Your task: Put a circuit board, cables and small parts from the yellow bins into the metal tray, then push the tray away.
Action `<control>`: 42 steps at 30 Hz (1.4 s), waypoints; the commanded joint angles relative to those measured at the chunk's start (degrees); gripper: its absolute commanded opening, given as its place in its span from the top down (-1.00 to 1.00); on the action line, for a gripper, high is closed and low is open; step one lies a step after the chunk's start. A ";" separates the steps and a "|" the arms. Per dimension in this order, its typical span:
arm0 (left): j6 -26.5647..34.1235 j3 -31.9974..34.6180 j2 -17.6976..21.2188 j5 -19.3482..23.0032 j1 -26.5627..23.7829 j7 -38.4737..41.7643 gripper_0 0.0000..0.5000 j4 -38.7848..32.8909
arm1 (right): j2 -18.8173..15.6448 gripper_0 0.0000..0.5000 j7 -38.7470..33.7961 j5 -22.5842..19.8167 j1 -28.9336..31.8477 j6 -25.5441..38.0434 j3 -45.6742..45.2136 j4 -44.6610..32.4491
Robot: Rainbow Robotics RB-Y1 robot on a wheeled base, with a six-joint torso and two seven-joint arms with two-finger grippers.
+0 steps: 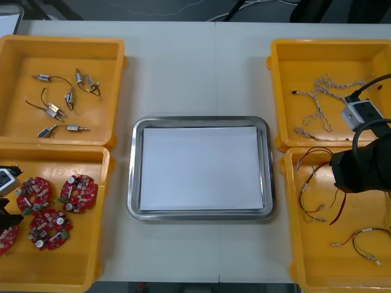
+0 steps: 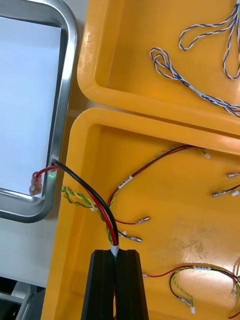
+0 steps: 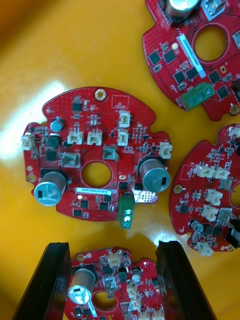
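Observation:
My right gripper (image 2: 115, 252) is shut on a red and black cable (image 2: 90, 197), which hangs from the fingers over the near right yellow bin (image 1: 293, 244). The same cable (image 1: 337, 206) dangles below the right arm's black wrist (image 1: 360, 166); its red end lines up with a corner of the metal tray (image 2: 65, 75). My left gripper (image 3: 112, 245) stands open low over the near left bin (image 1: 91, 268). One round red circuit board (image 3: 107, 287) lies between its fingers and another board (image 3: 95, 160) just beyond them. The tray (image 1: 131, 183) has only a white sheet inside.
The far left bin (image 1: 18, 55) holds several small metal parts (image 1: 61, 101) with short wires. Twisted blue and white cables (image 1: 321, 101) lie in the far right bin. Red and yellow cables (image 1: 360, 239) lie in the near right bin. Several boards (image 1: 78, 191) fill the near left bin.

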 commanded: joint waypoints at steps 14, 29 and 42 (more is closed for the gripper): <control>-0.84 -3.29 -0.76 -4.34 -4.11 -0.65 -1.00 0.01 | -1.85 1.00 2.57 0.76 -1.51 0.21 0.65 -1.86; -2.86 -4.78 -0.84 -6.19 -4.81 -0.83 -1.00 2.56 | -1.85 1.00 2.57 0.76 -1.51 0.21 0.65 -1.86; -2.95 -5.93 -1.02 -6.72 -4.72 -0.83 -1.00 2.56 | -1.85 1.00 2.57 0.76 -1.51 0.21 0.65 -1.86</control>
